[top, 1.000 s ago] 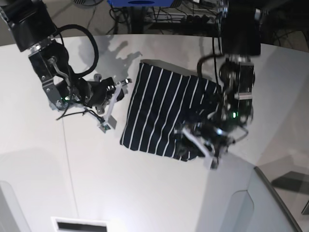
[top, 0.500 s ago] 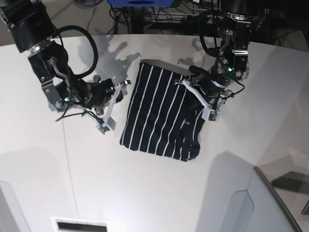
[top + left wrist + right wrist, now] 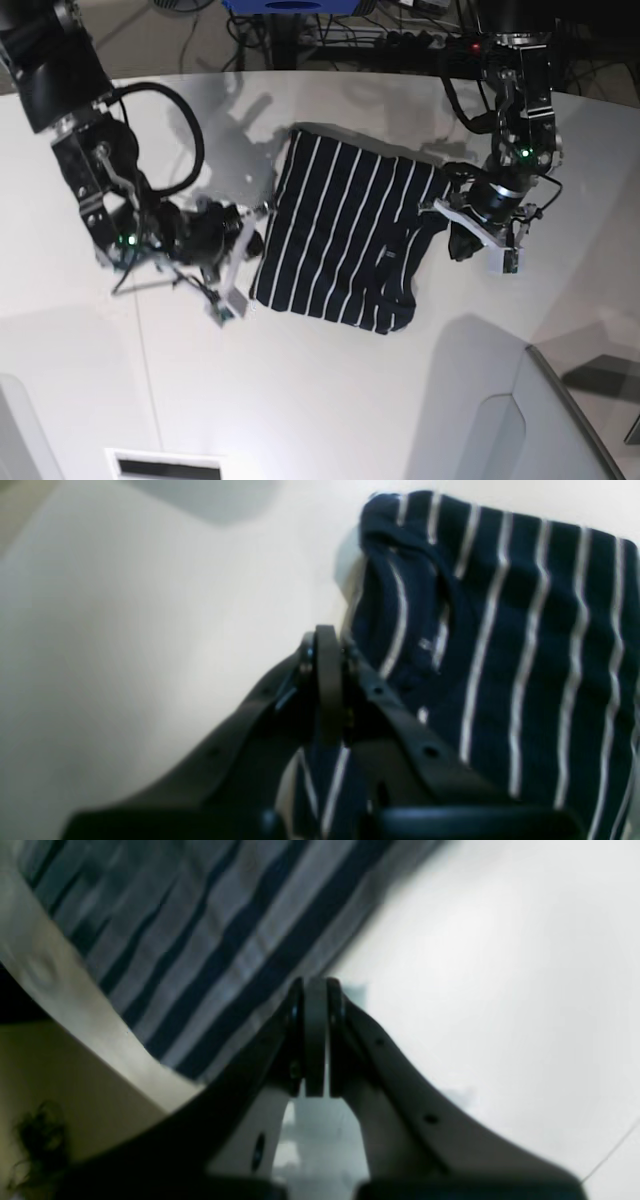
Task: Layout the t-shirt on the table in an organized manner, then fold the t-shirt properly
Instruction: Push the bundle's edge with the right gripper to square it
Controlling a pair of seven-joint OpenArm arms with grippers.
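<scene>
T-shirt: I am seeing the t-shirt (image 3: 338, 243) lying as a folded, roughly square bundle near the middle of the table (image 3: 330, 400), striped face up; its outline is matching the earlier frames, with a loose flap still bunching along its edge on the base view's right.
Left gripper: the left gripper (image 3: 470, 243) is sitting at that edge with its jaws closed; in the wrist view I am seeing the fingertips pressed together with dark striped cloth (image 3: 500, 645) directly beside and below them, but I cannot tell whether fabric is caught between them.
Left arm change: a second ago this gripper was low over the shirt's near corner; it is now standing further out towards the base view's right.
Right gripper: the right gripper (image 3: 235, 275) is closed on nothing, its tips (image 3: 315, 1035) resting just beside the shirt's opposite edge.
Right arm change: it is now higher and closer to the shirt's near corner than before.
</scene>
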